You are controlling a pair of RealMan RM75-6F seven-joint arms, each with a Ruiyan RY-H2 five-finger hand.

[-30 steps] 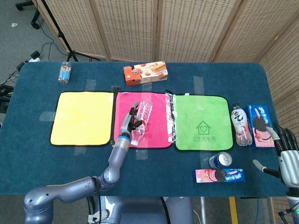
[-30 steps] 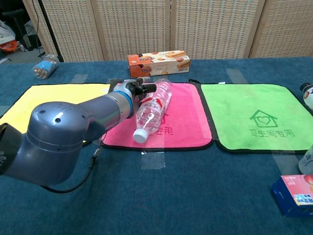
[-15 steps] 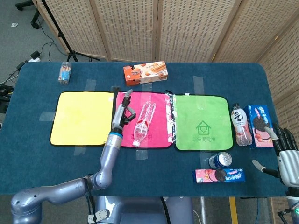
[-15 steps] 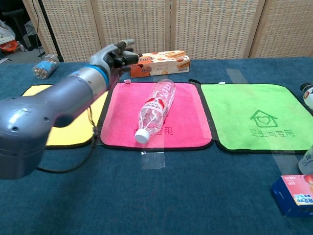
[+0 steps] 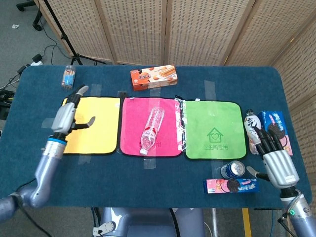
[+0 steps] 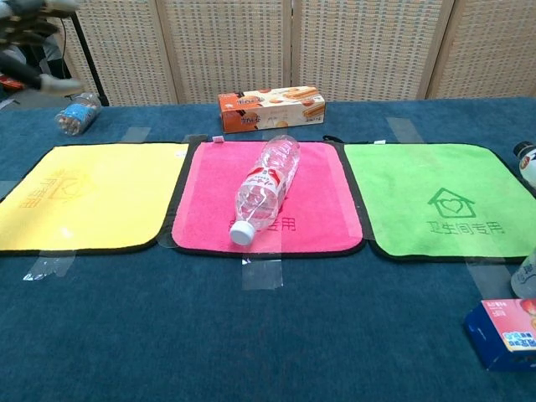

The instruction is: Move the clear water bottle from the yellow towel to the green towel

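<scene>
The clear water bottle (image 5: 152,127) (image 6: 264,185) lies on its side on the pink towel (image 5: 134,132) (image 6: 314,209), cap toward the front edge. On its left lies the bare yellow towel (image 5: 101,133) (image 6: 92,197), on its right the bare green towel (image 5: 215,128) (image 6: 440,197). My left hand (image 5: 66,116) (image 6: 29,33) hovers open over the yellow towel's left part, holding nothing. My right hand (image 5: 276,160) is open at the table's right edge, near the pink drink bottle (image 5: 253,129).
An orange biscuit box (image 5: 153,77) (image 6: 270,110) stands behind the pink towel. A snack jar (image 5: 68,76) (image 6: 74,114) lies at the back left. At the right are a cookie box (image 5: 274,127), a blue can (image 5: 232,169) and a flat cookie pack (image 5: 232,185) (image 6: 507,331).
My left hand let go of the bottle on the pink towel and drew back left over the yellow towel. My right hand moved inward toward the drink bottle.
</scene>
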